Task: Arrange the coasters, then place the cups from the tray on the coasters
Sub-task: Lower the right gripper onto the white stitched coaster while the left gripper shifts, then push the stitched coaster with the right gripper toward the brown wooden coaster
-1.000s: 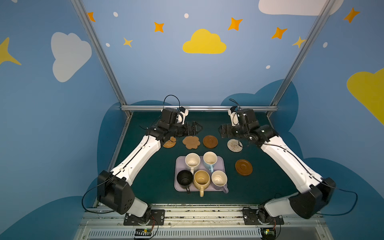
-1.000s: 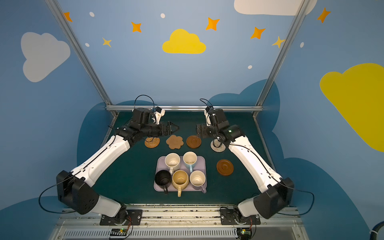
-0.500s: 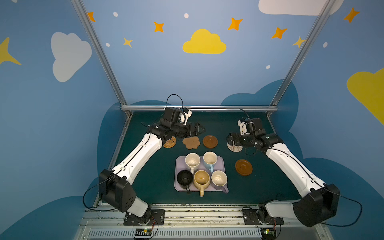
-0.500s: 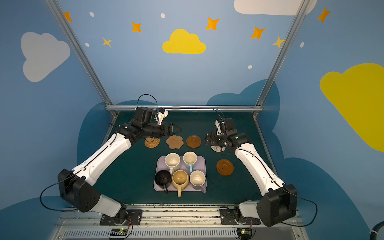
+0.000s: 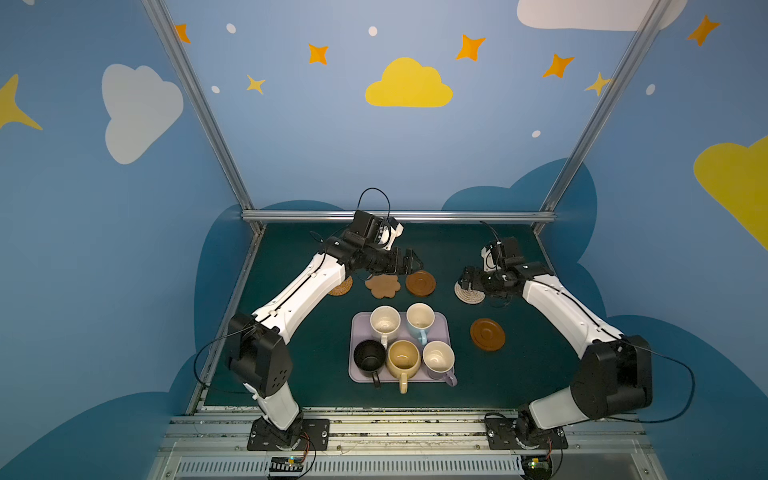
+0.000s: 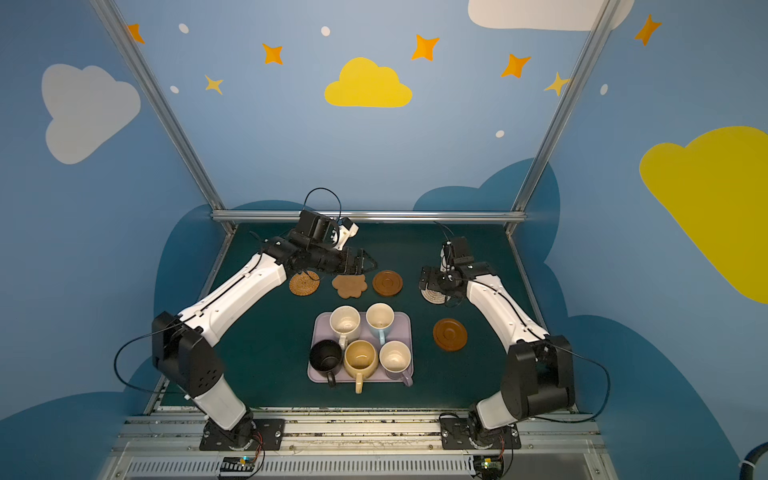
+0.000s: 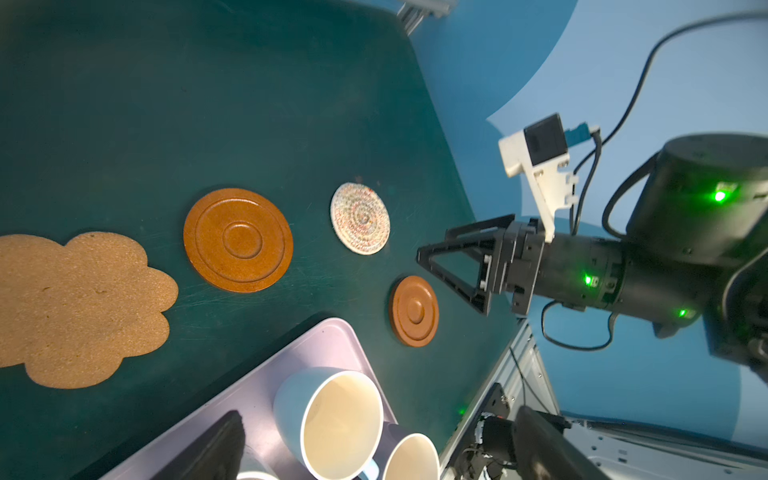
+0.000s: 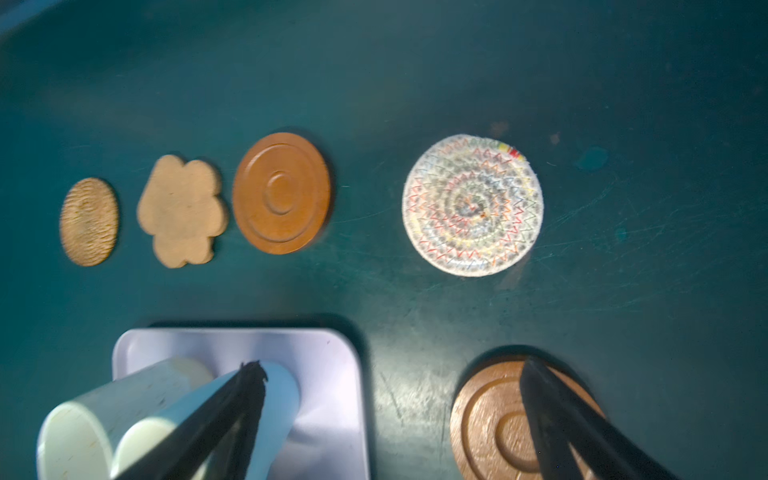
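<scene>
Five coasters lie on the green mat: tan woven round [image 5: 340, 286], flower-shaped [image 5: 383, 286], a brown disc [image 5: 420, 283], pale woven [image 5: 469, 293] in a back row, and a second brown disc [image 5: 487, 334] nearer, right of the tray [image 5: 356, 328]. The lilac tray holds the cups: cream [image 5: 385, 322], light blue [image 5: 420, 318], black [image 5: 369, 356], mustard [image 5: 403, 358], lilac [image 5: 438, 359]. My left gripper [image 5: 413, 262] hovers open above the flower coaster and the back brown disc. My right gripper [image 5: 465, 280] hangs open and empty over the pale woven coaster's left edge.
The back rail [image 5: 399, 216] and blue walls close the workspace. Bare mat lies left of the tray and between the pale woven coaster [image 8: 472, 204] and the right wall. In the right wrist view the open fingers [image 8: 249, 386] frame the tray corner [image 8: 324, 361] and the near brown disc [image 8: 490, 419].
My right arm has swung to the right and drawn its gripper back over the pale woven coaster. My left gripper has shifted slightly right. No coaster or cup has moved.
</scene>
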Robot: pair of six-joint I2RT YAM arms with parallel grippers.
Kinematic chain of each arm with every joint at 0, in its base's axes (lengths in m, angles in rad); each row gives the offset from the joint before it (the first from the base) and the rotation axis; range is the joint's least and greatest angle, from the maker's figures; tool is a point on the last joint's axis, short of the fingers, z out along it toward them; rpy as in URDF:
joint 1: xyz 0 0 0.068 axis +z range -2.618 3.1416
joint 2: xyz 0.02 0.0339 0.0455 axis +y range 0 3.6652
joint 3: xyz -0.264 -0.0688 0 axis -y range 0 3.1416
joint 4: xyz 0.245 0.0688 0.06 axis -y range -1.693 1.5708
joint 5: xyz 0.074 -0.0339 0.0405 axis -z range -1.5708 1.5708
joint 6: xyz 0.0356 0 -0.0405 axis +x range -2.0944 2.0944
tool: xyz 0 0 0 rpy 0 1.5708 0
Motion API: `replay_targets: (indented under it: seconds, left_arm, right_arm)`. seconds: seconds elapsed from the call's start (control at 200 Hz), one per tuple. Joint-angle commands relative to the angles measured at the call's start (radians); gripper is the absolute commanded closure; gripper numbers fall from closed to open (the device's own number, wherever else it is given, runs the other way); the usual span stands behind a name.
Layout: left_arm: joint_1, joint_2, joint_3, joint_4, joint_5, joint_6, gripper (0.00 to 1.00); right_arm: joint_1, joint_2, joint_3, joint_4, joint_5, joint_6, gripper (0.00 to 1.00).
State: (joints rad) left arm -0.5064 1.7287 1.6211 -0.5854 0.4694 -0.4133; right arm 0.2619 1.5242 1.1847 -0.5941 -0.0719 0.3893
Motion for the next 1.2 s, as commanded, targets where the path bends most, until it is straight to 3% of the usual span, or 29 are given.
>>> replay_targets:
  seconds: [0.0,0.12,0.285,0.616,0.851,1.036,1.191]
  left_arm:
    - [-0.010,0.034,0.043,0.031,0.000,0.029,0.00]
    - [-0.015,0.075,0.069,0.041,0.003,0.028,0.00]
    - [-0.040,0.107,0.094,0.033,-0.113,0.032,0.00]
    - [-0.043,0.122,0.069,0.095,-0.114,0.015,0.00]
    - [-0.041,0.126,0.072,0.082,-0.150,-0.006,0.00]
    - [-0.042,0.133,0.066,0.098,-0.122,-0.021,0.00]
    - [-0.040,0.128,0.056,0.102,-0.118,-0.027,0.00]
  right_arm:
    - [-0.030,0.048,-0.022,0.041,-0.006,0.023,0.05]
    - [-0.084,0.119,-0.012,0.047,-0.066,0.035,0.05]
    - [-0.107,0.195,0.020,0.035,-0.071,0.016,0.05]
    - [-0.137,0.329,0.066,0.029,-0.072,0.010,0.21]
    - [-0.137,0.381,0.100,0.002,0.033,0.034,0.37]
    - [-0.136,0.389,0.113,-0.016,0.092,0.038,0.44]
    - [-0.135,0.414,0.123,-0.001,0.038,0.035,0.50]
